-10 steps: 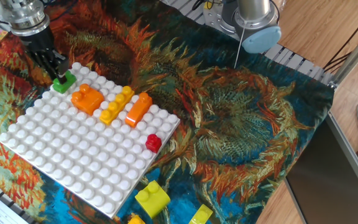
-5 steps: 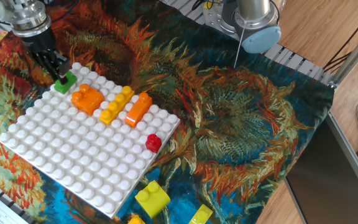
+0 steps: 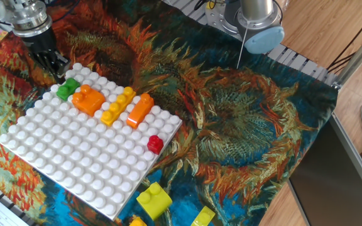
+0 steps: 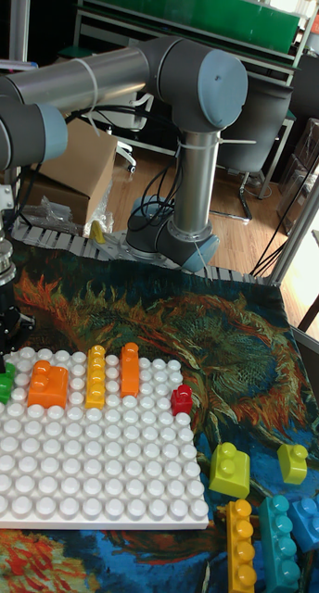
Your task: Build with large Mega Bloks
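Observation:
A small green Mega Blok sits on the back left corner of the white studded baseplate. My gripper hangs just above and behind it, fingers apart and off the brick. In the tall fixed view the gripper is over the green brick at the left edge. To the right along the back rows stand an orange stepped brick, a yellow bar, an orange bar and a red one-stud cube.
Loose bricks lie on the patterned cloth in front of the plate: a lime brick, a yellow one, and teal bricks. The arm's base stands at the back. A metal rail borders the right side.
The gripper has let go of the green brick and risen slightly. The brick now rests on the plate a little lower and nearer the orange stepped brick.

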`<state>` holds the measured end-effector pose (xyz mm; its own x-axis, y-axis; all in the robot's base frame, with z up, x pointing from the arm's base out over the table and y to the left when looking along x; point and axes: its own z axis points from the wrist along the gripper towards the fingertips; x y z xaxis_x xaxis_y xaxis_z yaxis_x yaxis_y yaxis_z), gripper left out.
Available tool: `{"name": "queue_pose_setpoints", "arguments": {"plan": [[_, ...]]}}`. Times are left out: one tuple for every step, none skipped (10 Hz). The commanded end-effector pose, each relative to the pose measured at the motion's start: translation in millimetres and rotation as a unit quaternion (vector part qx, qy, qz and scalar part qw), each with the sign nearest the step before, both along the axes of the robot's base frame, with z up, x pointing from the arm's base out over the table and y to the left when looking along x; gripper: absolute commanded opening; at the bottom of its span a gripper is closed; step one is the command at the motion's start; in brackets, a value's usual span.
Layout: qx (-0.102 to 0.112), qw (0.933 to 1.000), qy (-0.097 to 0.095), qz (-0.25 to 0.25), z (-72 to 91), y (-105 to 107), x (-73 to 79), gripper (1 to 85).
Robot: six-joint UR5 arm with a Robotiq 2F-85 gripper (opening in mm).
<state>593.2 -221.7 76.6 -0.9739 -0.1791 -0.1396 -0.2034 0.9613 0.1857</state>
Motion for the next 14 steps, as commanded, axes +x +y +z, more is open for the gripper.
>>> {"name": "queue_pose_setpoints", "arguments": {"plan": [[0.006,1.0,-0.003,-0.001,4.6,2.2,1.5,1.3],[0.004,1.0,-0.002,-0.001,7.8,0.9,-0.1,1.3],[0.004,1.0,-0.001,0.0,10.6,1.4,-1.6,1.3],[0.006,0.9999,-0.008,0.002,10.1,3.2,1.7,1.3],[0.007,0.9999,-0.012,0.003,7.0,3.8,5.7,1.3],[0.002,0.9999,-0.013,0.007,3.7,1.5,7.7,1.3],[-0.002,0.9999,-0.012,0.008,0.2,0.2,8.0,1.3],[-0.003,0.9999,-0.011,0.011,-1.1,1.3,8.9,1.3],[-0.005,0.9999,-0.008,0.012,-1.2,4.2,9.8,1.3],[-0.005,0.9999,-0.007,0.011,-1.5,8.4,11.7,1.3],[-0.003,0.9999,-0.008,0.011,-2.8,12.8,12.3,1.3],[-0.001,0.9999,-0.009,0.01,-3.9,17.0,13.1,1.3],[-0.002,0.9999,-0.009,0.013,-4.6,17.0,13.9,1.3],[-0.007,0.9998,-0.01,0.015,-6.9,13.8,13.9,1.3]]}}
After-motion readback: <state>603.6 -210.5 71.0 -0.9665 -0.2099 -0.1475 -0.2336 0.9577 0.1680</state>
